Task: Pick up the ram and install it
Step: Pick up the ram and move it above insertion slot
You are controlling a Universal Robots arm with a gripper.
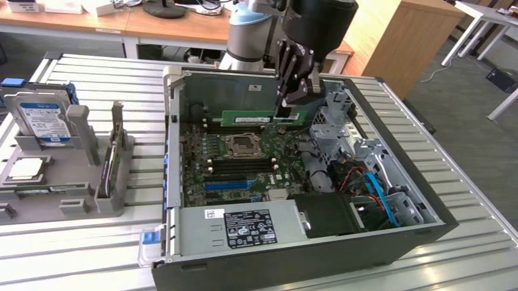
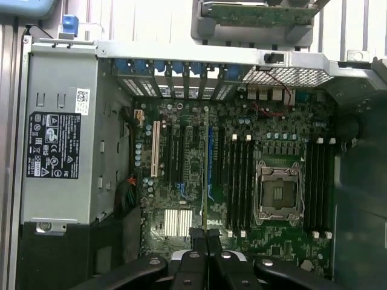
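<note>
Your gripper is clamped on the ram, which hangs level above the motherboard inside the case. The wrist view adds black slots beside the processor socket.

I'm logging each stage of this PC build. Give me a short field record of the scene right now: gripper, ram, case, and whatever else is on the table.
gripper: shut on the ram, above the open case
ram: green stick, gripped near its end toward the exterior view's right, roughly level, looks clear of the slots
computer case: lying open on the table
motherboard: exposed, CPU socket visible
hard drive: upright in the grey holder, exterior view's left
</note>
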